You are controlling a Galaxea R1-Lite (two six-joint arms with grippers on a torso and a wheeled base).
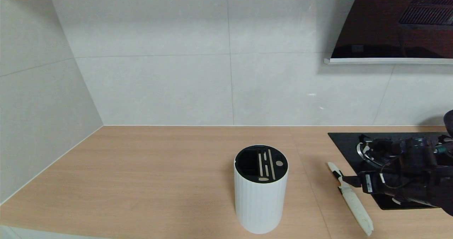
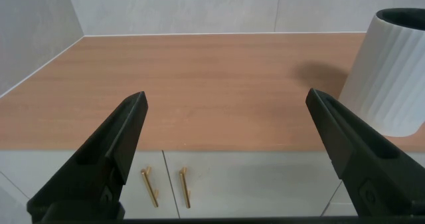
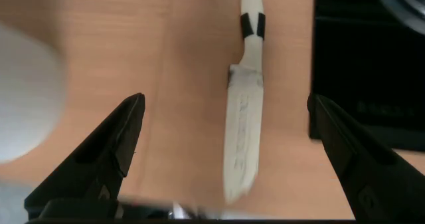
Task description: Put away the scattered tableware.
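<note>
While the right gripper (image 3: pixel 226 101) hung wide open, gripping nothing, a skewed close looked liable to skid the thin knife (image 3: pixel 244 117) across the counter (image 1: pixel 159 168), away from the white slotted holder (image 1: pixel 261 196) | knife lay flat on the holder's right, between it and the hob (image 1: pixel 341 141) | knife sat beneath the gripper, lengthwise between its spread jaws.

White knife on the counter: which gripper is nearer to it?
Right. The right gripper hangs directly above the knife, fingers open to either side. The left gripper is at the counter's front edge, beyond the white holder from the knife.
</note>
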